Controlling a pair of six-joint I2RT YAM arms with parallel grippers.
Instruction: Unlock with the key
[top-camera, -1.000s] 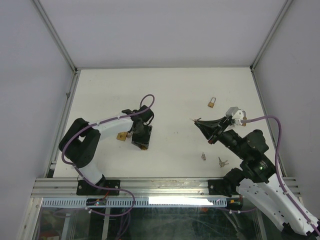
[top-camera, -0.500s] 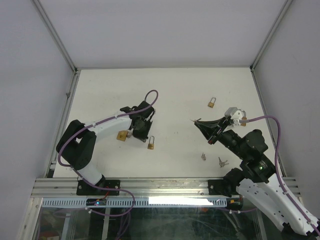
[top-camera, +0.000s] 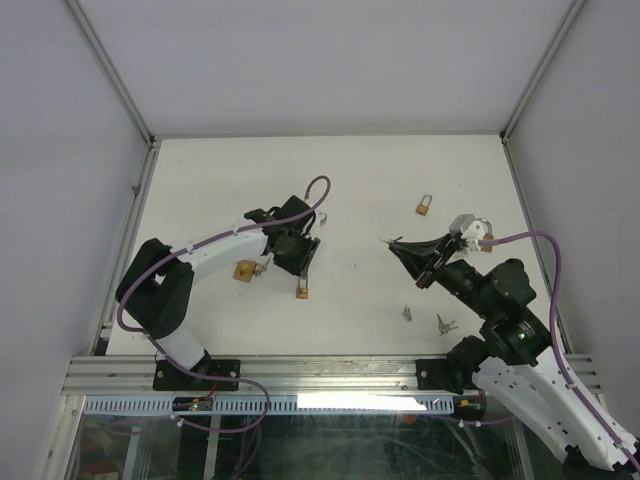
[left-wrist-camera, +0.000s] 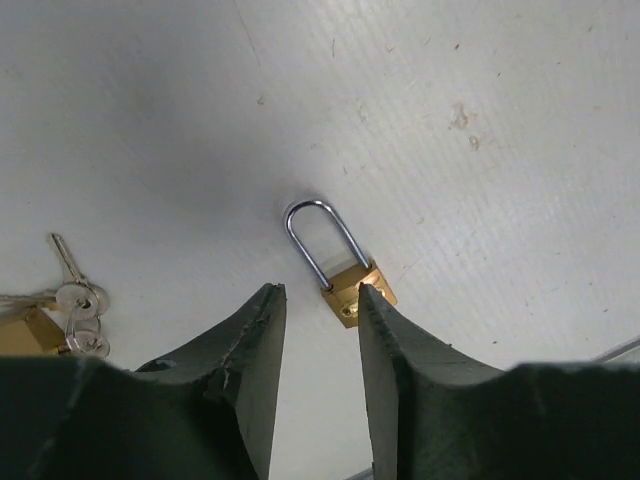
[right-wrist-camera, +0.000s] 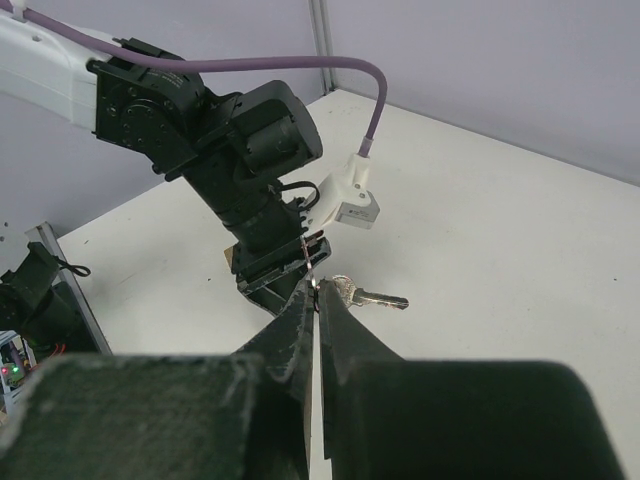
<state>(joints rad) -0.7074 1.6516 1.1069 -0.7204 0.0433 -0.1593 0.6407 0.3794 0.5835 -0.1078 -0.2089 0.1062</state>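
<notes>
My left fingers (left-wrist-camera: 395, 350): partly open, grasping nothing, with bare table showing through the gap. My left gripper (left-wrist-camera: 318, 292) hangs over a brass padlock (left-wrist-camera: 356, 290). The padlock lies flat just ahead of that gap, low centre of the wrist view, with its shackle pointing up the frame. Its body sits right at the tip of the right-hand finger; I cannot tell whether they touch.

My right fingers (right-wrist-camera: 300, 335): clenched tight. My right gripper (right-wrist-camera: 316, 290) pinches a key at the very tips, edge-on and pointing forward. A second key (right-wrist-camera: 378, 298) sticks out sideways beside it, toward the right of the wrist view, held above the table.

Other items on the table:
- A second padlock (top-camera: 243, 271) with a key bunch (left-wrist-camera: 76, 298) beside it lies just left of my left gripper, at the lower left of the left wrist view.
- A third padlock (top-camera: 425, 206) lies in the upper right of the overhead view, apart from both grippers.
- The loose keys (top-camera: 443, 323) lie at the lower right, close to my right arm.

Edges and room: the table (top-camera: 350, 170) is white and walled on three sides. My left gripper stands well in from the left wall and from the metal rail (top-camera: 330, 372) along the bottom edge. The two grippers are well apart, with white surface between them.
</notes>
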